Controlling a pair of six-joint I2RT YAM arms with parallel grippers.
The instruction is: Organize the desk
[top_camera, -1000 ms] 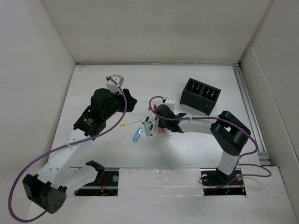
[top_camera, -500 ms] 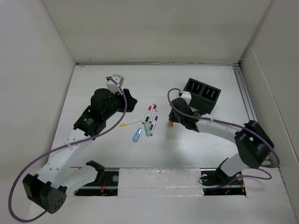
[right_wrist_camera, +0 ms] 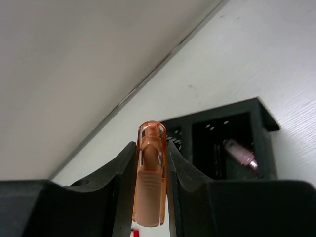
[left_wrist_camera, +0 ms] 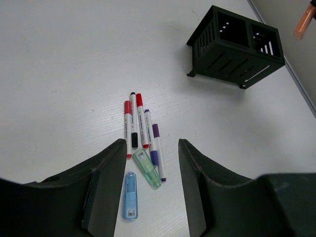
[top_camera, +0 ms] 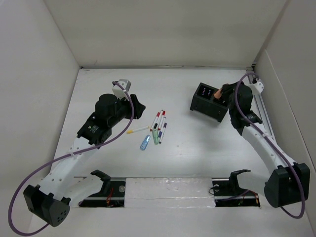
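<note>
- The right jaws are clenched on an orange pen (right_wrist_camera: 149,182). Its long axis runs in line with the fingers, with the tip toward 12 o'clock in the right wrist view.
- The black organizer (top_camera: 211,101) stands toward 2 o'clock on the surface (top_camera: 197,158). From above, the orange pen hangs over the organizer's top, near the divider.
- Which of the two compartments the pen is over cannot be told. The compartment at 4 o'clock of the tip already holds a pink item (right_wrist_camera: 240,153).
- The drop probably needs a small descent and then a release. The divider and the rim are what the tip could catch on.
- The left jaws are released and hover above the loose markers (left_wrist_camera: 140,126), which lie at 12 o'clock between the fingers, long axes roughly 12 to 6.
- A green highlighter (left_wrist_camera: 147,169) lies at 6 o'clock of the markers and a short blue pen (left_wrist_camera: 130,196) at 7 o'clock. A yellow pen (top_camera: 137,130) lies at 9 o'clock in the top view.
- The left arm (top_camera: 106,116) is the nearer one to this cluster, and nothing lies between it and the markers.
</note>
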